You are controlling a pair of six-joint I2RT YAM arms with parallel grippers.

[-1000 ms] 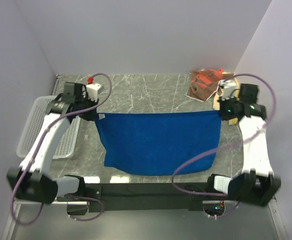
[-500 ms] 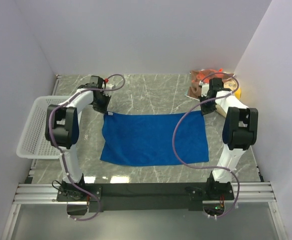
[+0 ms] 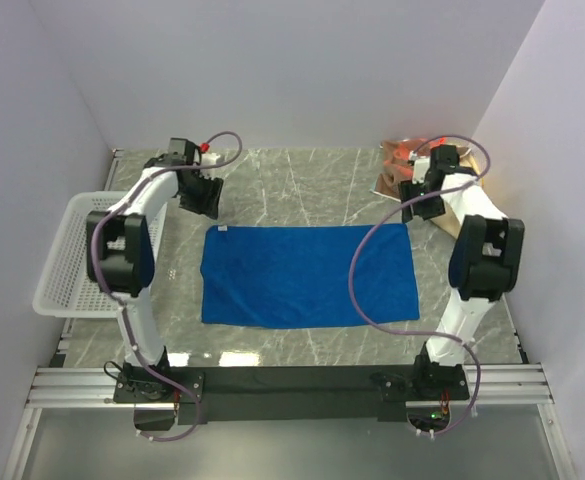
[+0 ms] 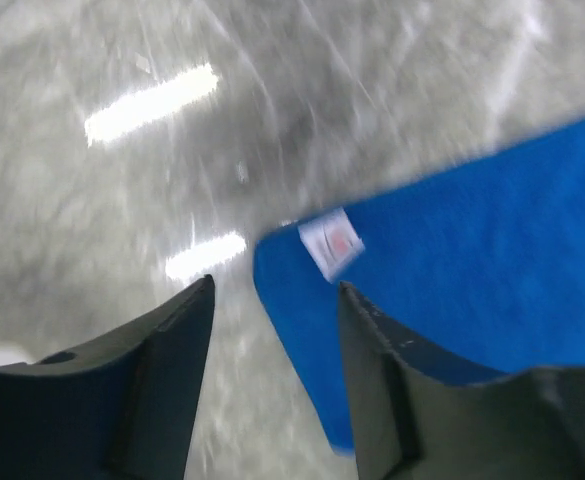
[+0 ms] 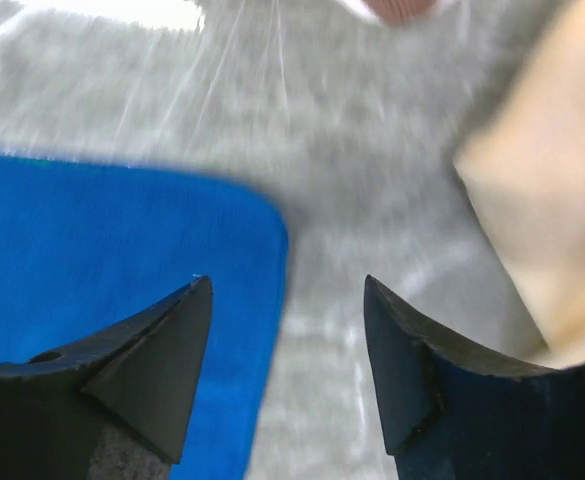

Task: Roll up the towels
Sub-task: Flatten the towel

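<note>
The royal blue towel (image 3: 307,275) lies spread flat in the middle of the table. My left gripper (image 3: 200,200) hovers open just beyond its far left corner. In the left wrist view that corner of the blue towel (image 4: 452,260), with its white label (image 4: 330,243), lies below my open left gripper (image 4: 276,285), untouched. My right gripper (image 3: 417,205) hangs open beyond the far right corner, and that corner of the blue towel (image 5: 122,230) sits under the left fingertip of my right gripper (image 5: 287,280). A brown-and-orange patterned towel (image 3: 402,165) lies at the back right. A cream-yellow towel (image 5: 532,200) lies right of my right gripper.
A white mesh basket (image 3: 57,300) stands at the table's left edge. White walls close in the left, back and right sides. The grey marble tabletop (image 3: 302,180) shows behind the blue towel, and the black arm rail runs along the near edge.
Both grippers have let go of the blue towel's far corners, opened and pulled back from it. The towel, held up a second ago, now lies flat.
</note>
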